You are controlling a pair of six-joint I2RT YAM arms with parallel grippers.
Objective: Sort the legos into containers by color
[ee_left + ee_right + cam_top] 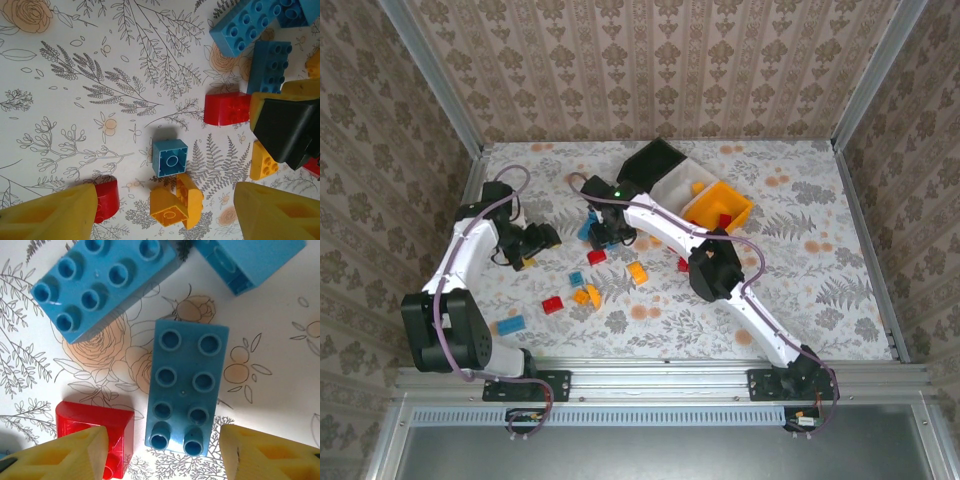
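My right gripper (164, 442) is open and low over the table, with a blue eight-stud lego (187, 390) lying between its fingers and a gap left on each side. Its left finger (65, 455) overlaps a red lego (90, 420). A second blue eight-stud lego (102, 285) lies just beyond. My left gripper (165, 205) is open above a small upturned blue lego (170, 158), an orange-yellow lego (177, 202) and a red one (106, 199). The black container (650, 163), the white container (680, 185) and the orange-yellow container (718, 207) stand in a row at the back.
More loose legos lie mid-table: red (553, 305), orange (637, 272) and blue (510, 324). An orange piece lies in the white container, a red one in the orange-yellow container. The two grippers are near each other, left (540, 241), right (605, 234). Walls enclose the table.
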